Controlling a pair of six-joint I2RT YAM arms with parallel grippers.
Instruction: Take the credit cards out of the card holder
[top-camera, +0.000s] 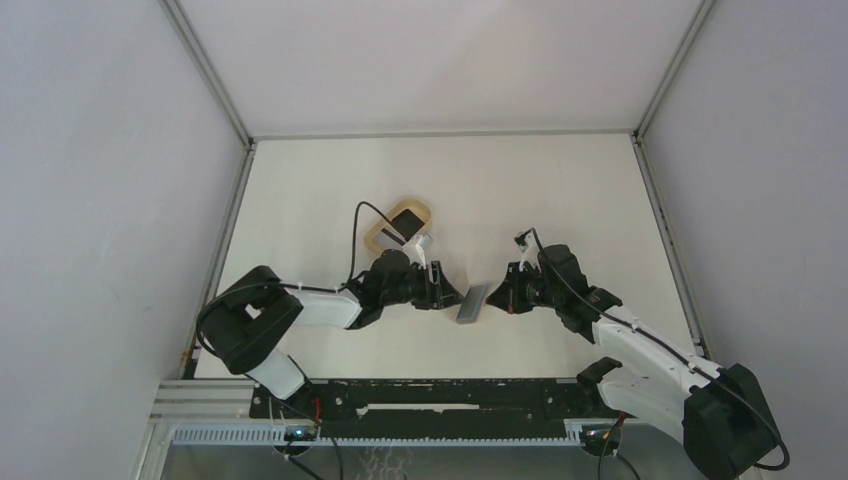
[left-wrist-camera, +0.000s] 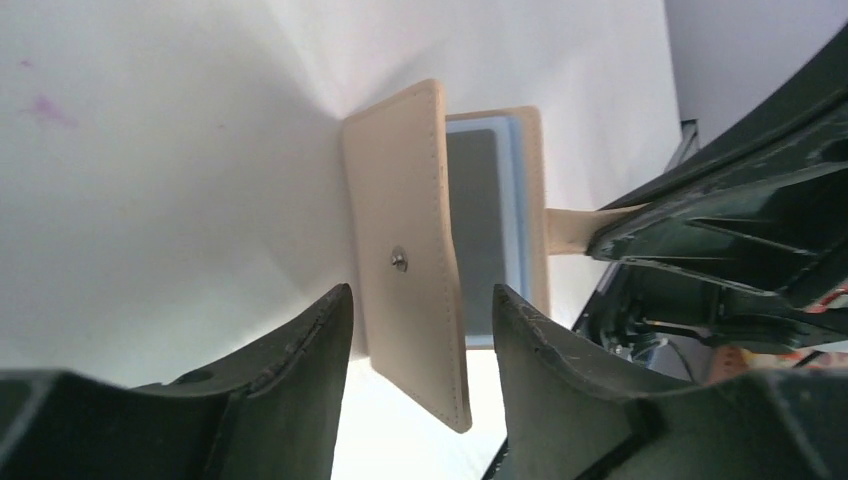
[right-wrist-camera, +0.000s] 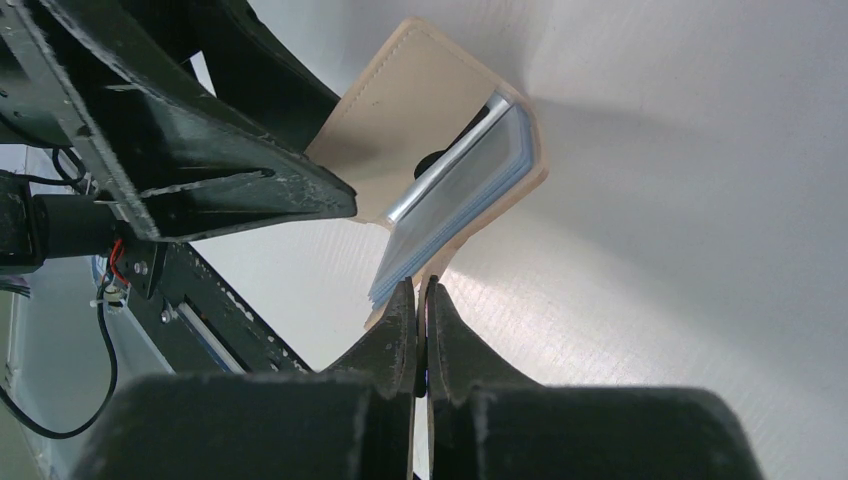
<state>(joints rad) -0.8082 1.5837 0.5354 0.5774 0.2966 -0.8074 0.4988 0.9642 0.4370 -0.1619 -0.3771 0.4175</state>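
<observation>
I work over a plain white table (top-camera: 560, 190) boxed in by pale grey walls (top-camera: 100, 150). Bare metal posts (top-camera: 208, 72) run up the far corners, and a black rail (top-camera: 450, 395) lies along the near edge. In my left wrist view the surface carries a faint purple smudge (left-wrist-camera: 45, 108) at 10 o'clock.

The card holder (top-camera: 472, 302) is near the middle of the table, between my two hands. I cannot tell whether its lower edge touches the surface. My right gripper (right-wrist-camera: 420, 290), at 3 o'clock of it, is clenched on its snap tab (left-wrist-camera: 570, 228), fingers pressed together. My left gripper (left-wrist-camera: 422, 300), at 9 o'clock, is spread wide, its fingers (left-wrist-camera: 300, 370) on either side of the tan flap with the metal snap stud (left-wrist-camera: 399, 259), not pinching it.

The holder gapes open, and the credit cards (right-wrist-camera: 455, 195), grey and pale blue, sit tucked inside it. At 10 o'clock from the holder, well apart, a beige oval tray (top-camera: 375, 240) holds a black card (top-camera: 407, 220).
</observation>
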